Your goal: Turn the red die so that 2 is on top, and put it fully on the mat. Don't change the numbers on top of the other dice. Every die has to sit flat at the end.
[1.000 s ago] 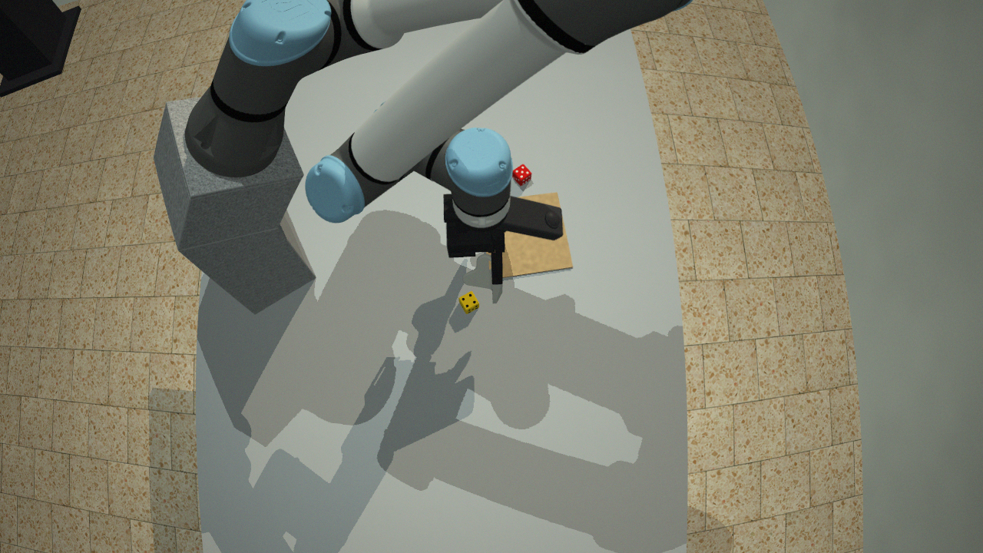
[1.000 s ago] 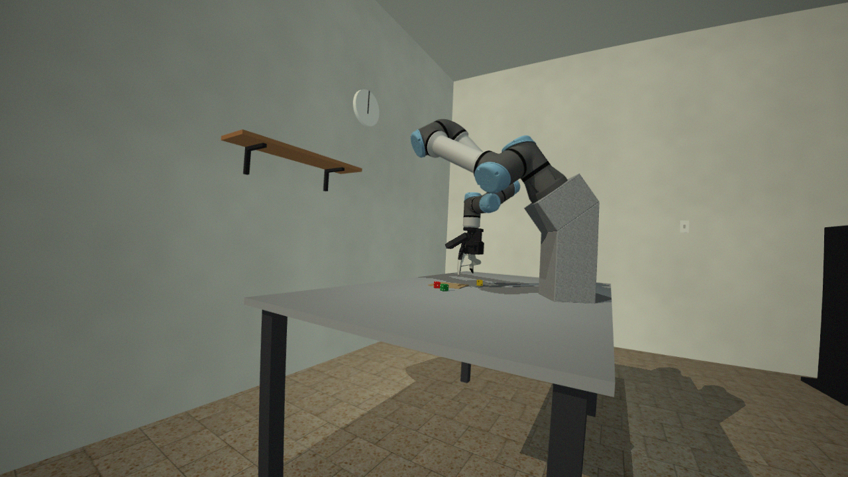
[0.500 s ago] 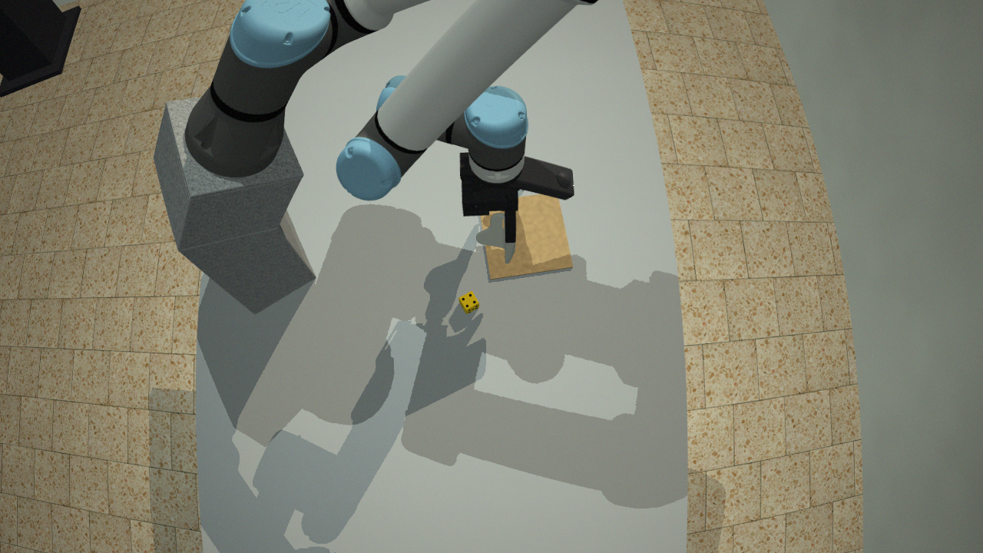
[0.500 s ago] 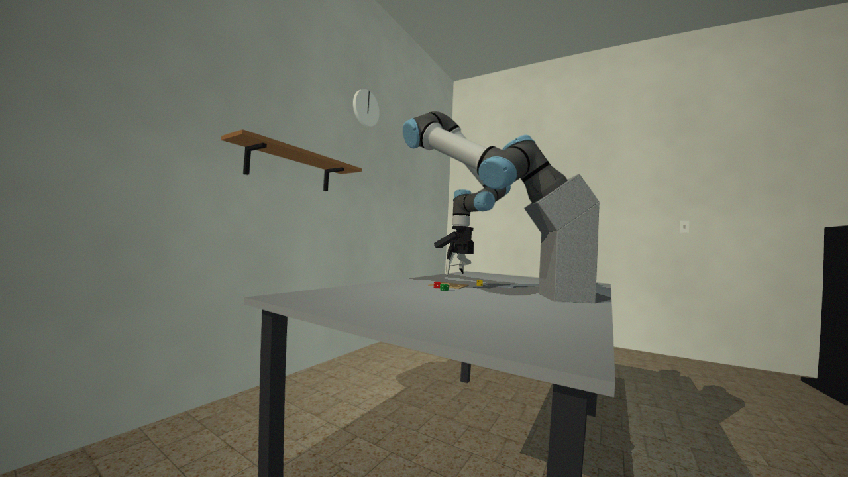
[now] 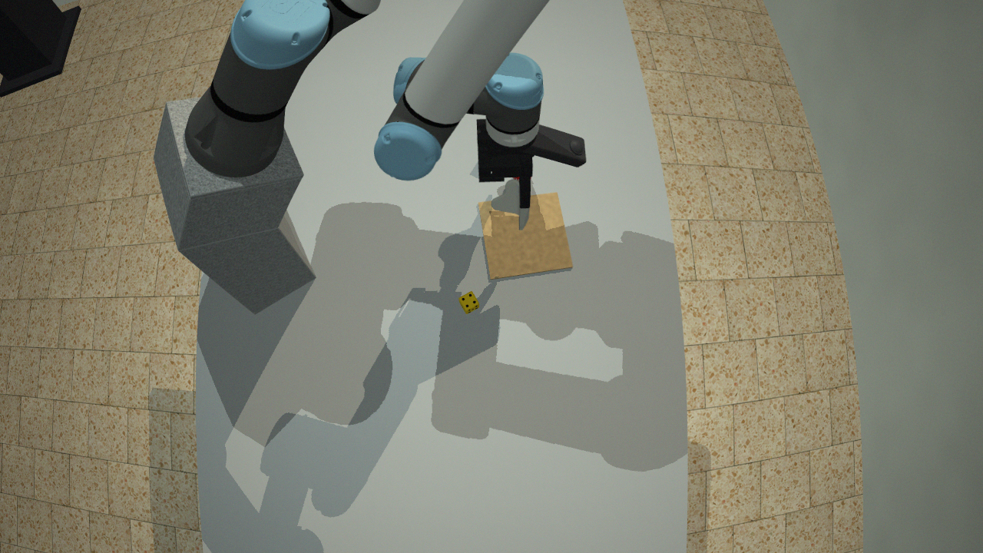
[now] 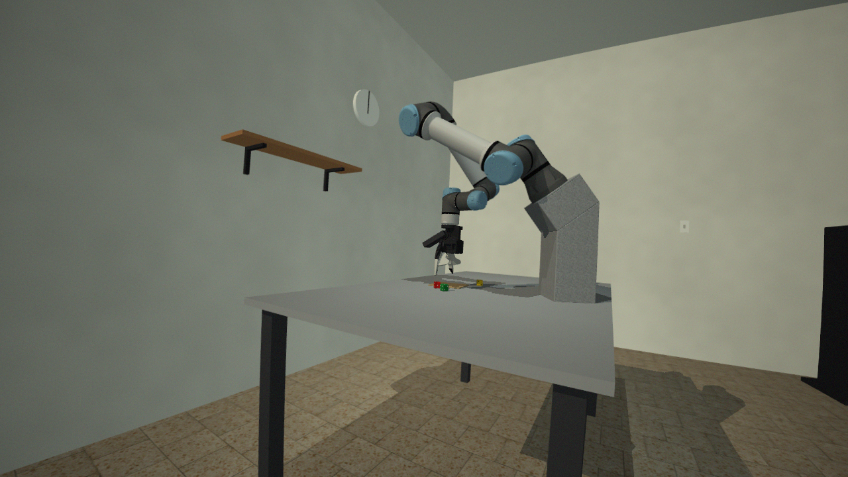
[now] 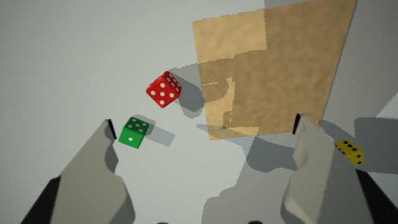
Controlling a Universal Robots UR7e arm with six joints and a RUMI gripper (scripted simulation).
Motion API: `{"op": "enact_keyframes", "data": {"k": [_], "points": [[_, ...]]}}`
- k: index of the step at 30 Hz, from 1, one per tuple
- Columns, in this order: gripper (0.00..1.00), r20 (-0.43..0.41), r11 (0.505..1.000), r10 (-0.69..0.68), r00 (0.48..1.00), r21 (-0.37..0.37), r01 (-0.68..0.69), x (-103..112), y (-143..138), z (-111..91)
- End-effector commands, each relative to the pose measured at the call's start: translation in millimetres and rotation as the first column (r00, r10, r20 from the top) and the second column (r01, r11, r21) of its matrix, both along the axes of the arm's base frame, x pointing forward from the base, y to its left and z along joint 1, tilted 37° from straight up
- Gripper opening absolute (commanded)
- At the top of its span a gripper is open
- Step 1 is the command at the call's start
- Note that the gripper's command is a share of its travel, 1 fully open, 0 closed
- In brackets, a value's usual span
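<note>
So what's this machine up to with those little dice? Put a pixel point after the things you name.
The robot's open gripper [image 5: 524,206] [image 6: 443,272] [image 7: 203,117] hangs above the table, holding nothing. The red die [image 6: 436,284] [image 7: 163,91] sits off the mat [image 5: 527,247] [image 7: 277,71], with five showing on top. It has yet to be turned to two and placed there.

Gripper Swings Away From Yellow Die

The open gripper [image 5: 515,213] [image 6: 443,272] [image 7: 203,117], beside the yellow die [image 5: 468,302] [image 6: 479,283] [image 7: 348,152] in the top view a second ago, has crossed toward the mat's [image 5: 529,247] [image 6: 453,285] [image 7: 280,78] far edge, leaving the red die [image 5: 517,177] [image 6: 436,284] [image 7: 163,90], then in plain sight from above, almost wholly hidden.
</note>
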State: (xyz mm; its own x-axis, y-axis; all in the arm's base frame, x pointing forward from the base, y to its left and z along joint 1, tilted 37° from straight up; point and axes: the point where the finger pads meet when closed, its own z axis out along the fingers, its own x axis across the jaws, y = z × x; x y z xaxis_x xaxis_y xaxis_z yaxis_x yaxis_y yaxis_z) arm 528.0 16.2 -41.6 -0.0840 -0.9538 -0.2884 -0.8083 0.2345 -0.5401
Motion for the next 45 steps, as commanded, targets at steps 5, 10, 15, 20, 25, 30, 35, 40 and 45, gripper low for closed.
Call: {"op": "enact_keyframes", "data": {"k": [5,10,15,20,25,30,35,40,45], "points": [[1.00,-0.008,1.000,-0.009,1.000,-0.004,0.009,15,22,15],[1.00,-0.008,1.000,-0.009,1.000,-0.004,0.009,18,28,18],[1.00,-0.008,1.000,-0.009,1.000,-0.004,0.009,20,31,20],[1.00,-0.008,1.000,-0.009,1.000,-0.004,0.009,20,32,21],[1.00,-0.008,1.000,-0.009,1.000,-0.004,0.009,20,32,21],[1.00,-0.008,1.000,-0.009,1.000,-0.004,0.009,20,32,21],[1.00,-0.008,1.000,-0.009,1.000,-0.004,0.009,20,32,21],[1.00,-0.008,1.000,-0.009,1.000,-0.004,0.009,20,32,21],[1.00,-0.008,1.000,-0.009,1.000,-0.004,0.009,20,32,21]]}}
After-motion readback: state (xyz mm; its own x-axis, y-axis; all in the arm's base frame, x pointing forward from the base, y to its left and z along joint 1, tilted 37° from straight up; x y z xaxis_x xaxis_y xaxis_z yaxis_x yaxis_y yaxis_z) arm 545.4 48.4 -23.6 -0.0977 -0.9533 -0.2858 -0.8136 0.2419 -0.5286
